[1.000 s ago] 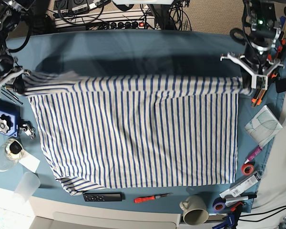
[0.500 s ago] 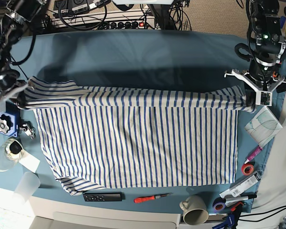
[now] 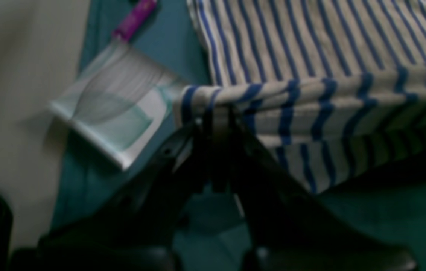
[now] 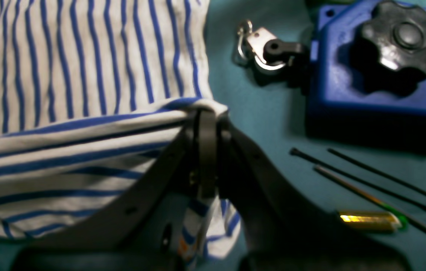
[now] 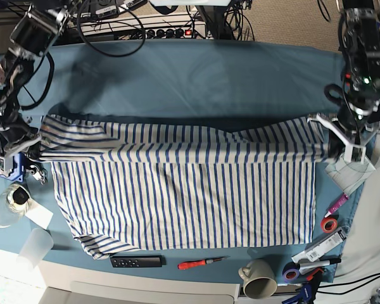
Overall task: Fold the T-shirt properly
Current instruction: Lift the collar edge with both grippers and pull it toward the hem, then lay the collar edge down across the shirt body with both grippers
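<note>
T-shirt [image 5: 183,190]: spread flat across the blue counter [image 5: 177,76], white with thin blue stripes, far edge lifted and doubled over into a long fold running side to side. Lower hem lying flat near the counter's front edge; one short sleeve showing at front left in base view.

Left hand [image 3: 218,116]: closed tight on the fold's end corner, cloth pinched between the black fingers [image 3: 235,150]. Seen in base view at the right end of the fold [image 5: 337,144], well above the counter. White booklet [image 3: 111,109] with a pale green pattern just beside the held corner; purple marker [image 3: 134,18] beyond it.

Right hand [image 4: 207,124]: closed tight on the opposite end of the fold, at the sleeve side; bunched striped cloth hanging below the grip. In base view at the left end [image 5: 30,144]. Blue block with black knob [image 4: 382,64] near this hand, metal clip [image 4: 262,47] beside it, thin black rods [image 4: 371,180] on the counter.

Along the counter's front edge: black remote [image 5: 136,261], red screwdriver [image 5: 201,262], mug [image 5: 259,278].
</note>
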`<action>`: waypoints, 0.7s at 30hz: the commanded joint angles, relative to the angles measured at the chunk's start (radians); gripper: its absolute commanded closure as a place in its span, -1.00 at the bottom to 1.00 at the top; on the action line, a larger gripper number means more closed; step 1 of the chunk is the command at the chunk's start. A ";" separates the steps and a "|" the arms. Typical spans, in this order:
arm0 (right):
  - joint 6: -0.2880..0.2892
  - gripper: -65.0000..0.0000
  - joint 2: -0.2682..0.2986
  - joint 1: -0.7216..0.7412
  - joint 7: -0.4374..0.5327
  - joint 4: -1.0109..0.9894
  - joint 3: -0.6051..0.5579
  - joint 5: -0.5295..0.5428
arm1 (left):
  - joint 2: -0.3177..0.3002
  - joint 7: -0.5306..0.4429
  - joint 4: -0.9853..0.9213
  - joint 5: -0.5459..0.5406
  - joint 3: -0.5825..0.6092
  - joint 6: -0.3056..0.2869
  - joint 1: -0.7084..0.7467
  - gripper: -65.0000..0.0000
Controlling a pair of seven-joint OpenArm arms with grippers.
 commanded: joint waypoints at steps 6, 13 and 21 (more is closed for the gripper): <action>-0.013 1.00 0.031 0.134 0.031 -0.111 0.008 -0.053 | -0.030 -0.017 -0.035 0.003 0.044 0.015 -0.100 1.00; -0.013 1.00 0.031 0.217 0.058 -0.189 0.007 -0.094 | -0.029 -0.016 -0.154 0.093 0.128 0.025 -0.178 1.00; -0.024 1.00 0.030 0.223 0.059 -0.196 0.007 -0.117 | -0.024 -0.016 -0.197 0.087 0.128 0.084 -0.243 1.00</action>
